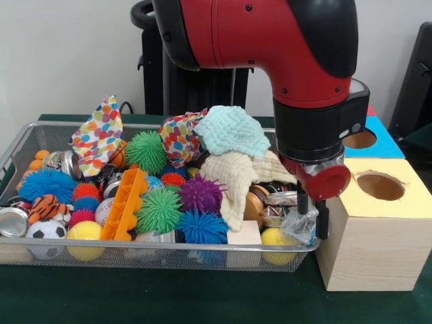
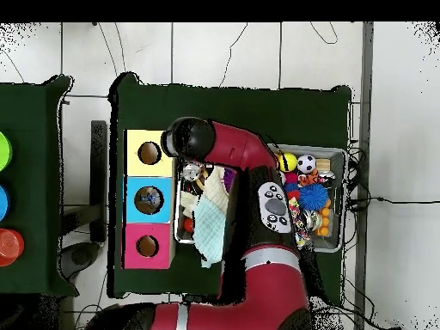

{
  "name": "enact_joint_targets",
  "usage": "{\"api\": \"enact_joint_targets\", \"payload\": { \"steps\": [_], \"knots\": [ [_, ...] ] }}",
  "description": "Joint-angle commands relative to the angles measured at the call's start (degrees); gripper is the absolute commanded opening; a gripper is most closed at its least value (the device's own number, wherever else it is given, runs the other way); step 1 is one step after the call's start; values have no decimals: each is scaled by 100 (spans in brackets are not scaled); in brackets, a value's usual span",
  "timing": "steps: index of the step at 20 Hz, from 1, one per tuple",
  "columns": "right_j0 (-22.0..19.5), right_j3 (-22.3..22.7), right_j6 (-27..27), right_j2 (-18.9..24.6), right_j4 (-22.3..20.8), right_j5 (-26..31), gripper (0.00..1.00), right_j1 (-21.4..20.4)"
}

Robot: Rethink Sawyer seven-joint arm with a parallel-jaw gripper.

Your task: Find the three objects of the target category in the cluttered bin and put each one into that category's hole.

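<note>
The wire mesh bin (image 1: 202, 248) is heaped with toys; in the overhead view the arm covers the middle of the bin (image 2: 337, 155). One silver can (image 1: 12, 221) lies at the bin's left end and another can (image 1: 62, 163) lies further back on the left. A shiny metal piece (image 1: 282, 199) shows at the right end, and I cannot tell if it is a can. My gripper (image 1: 313, 214) hangs low over the bin's right end, beside a crumpled clear wrapper (image 1: 298, 226). Its jaws stand wide apart with nothing between them.
A wooden box with a yellow top and round hole (image 1: 381, 185) stands right of the bin, with a blue-topped hole (image 1: 360, 139) behind it. From above, the yellow (image 2: 149, 152), blue (image 2: 149, 199) and pink (image 2: 147, 247) holes line up. Cloths (image 1: 233, 131), spiky balls (image 1: 159, 210) and an orange toy (image 1: 125, 202) fill the bin.
</note>
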Motion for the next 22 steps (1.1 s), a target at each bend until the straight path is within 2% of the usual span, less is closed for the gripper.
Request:
{"api": "enact_joint_targets", "payload": {
  "steps": [1,22],
  "knots": [
    [8,371,-33,0,-309,63,0,386],
    [46,184,-49,-47,-311,170,0,443]
  ]
}}
